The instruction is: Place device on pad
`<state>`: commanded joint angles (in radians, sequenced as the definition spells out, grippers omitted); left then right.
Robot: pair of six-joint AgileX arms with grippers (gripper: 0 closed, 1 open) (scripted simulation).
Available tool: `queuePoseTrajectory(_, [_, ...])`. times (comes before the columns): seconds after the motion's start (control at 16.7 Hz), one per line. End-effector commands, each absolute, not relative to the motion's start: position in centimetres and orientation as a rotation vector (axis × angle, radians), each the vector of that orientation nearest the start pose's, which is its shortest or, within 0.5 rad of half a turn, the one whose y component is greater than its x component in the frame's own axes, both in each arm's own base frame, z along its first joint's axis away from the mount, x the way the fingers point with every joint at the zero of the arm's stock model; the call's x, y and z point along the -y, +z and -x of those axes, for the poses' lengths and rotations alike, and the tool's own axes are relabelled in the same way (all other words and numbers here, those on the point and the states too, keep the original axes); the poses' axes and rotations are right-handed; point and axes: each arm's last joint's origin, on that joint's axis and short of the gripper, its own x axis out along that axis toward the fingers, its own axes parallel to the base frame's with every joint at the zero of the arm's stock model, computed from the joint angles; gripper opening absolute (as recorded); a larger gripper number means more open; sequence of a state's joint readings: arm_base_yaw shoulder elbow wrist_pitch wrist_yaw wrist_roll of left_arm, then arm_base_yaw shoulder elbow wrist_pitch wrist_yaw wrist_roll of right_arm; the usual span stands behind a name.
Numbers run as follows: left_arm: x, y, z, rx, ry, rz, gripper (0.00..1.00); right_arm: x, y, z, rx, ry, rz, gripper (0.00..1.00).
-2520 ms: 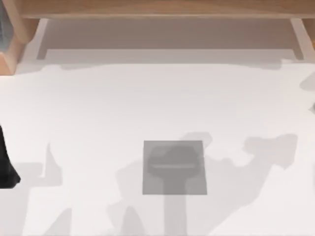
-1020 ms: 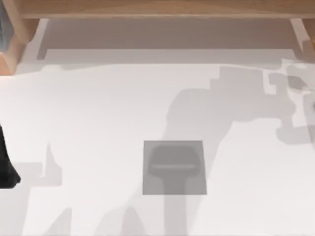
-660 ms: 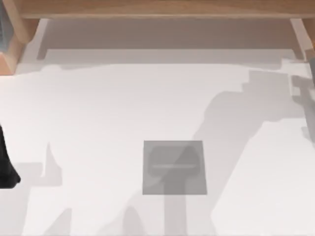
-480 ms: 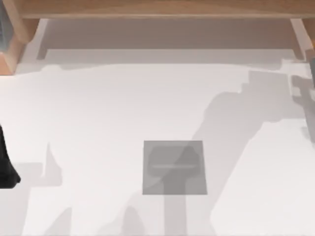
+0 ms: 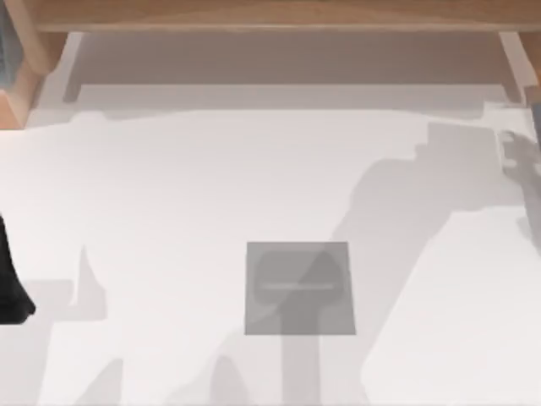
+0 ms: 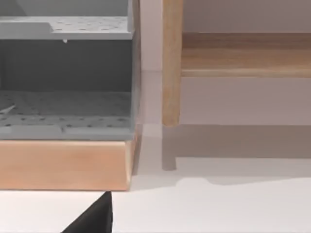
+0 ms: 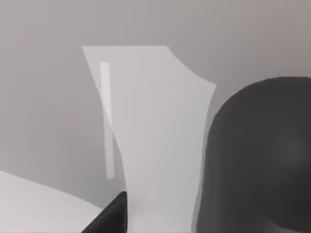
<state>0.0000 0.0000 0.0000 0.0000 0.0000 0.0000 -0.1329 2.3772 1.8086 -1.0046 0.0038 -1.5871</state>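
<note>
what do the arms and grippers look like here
Little of them is in frame. The left arm is a plain matte black shape at the top view's left edge, with no cables or markings visible. The right wrist view has a black pointed fingertip beside a rounded dark grey housing.

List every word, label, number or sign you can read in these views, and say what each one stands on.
None: no readable text, number or sign in any view.
The pad is plain grey, and the device on it bears no marking.
The white table is unmarked.
The grey dotted shelf in the left wrist view carries small dots, not writing.
The wooden frame is bare.
</note>
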Motion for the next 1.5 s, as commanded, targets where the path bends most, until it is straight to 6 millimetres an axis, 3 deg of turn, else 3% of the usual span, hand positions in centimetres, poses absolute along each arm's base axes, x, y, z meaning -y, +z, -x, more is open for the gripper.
queuePoseTrajectory(0.42, [0.1, 16.0, -10.6, 0.0, 0.0, 0.0, 1.0, 5.5, 10.2, -45.2, -1.258, 1.134, 1.129, 0.02])
queuePoseTrajectory(0.9, [0.1, 16.0, -10.6, 0.0, 0.0, 0.0, 1.0, 5.5, 10.2, -45.2, -1.258, 1.134, 1.129, 0.0])
queuePoseTrajectory(0.96, [0.1, 16.0, -10.6, 0.0, 0.0, 0.0, 1.0, 5.7, 11.5, -44.8, -1.269, 1.117, 1.125, 0.0])
queuePoseTrajectory(1.14, [0.1, 16.0, -10.6, 0.0, 0.0, 0.0, 1.0, 5.7, 12.7, -45.1, -1.263, 1.117, 1.131, 0.0])
queuePoseTrajectory(1.5, [0.1, 16.0, -10.6, 0.0, 0.0, 0.0, 1.0, 5.6, 19.6, -45.0, -1.272, 1.131, 1.125, 0.0])
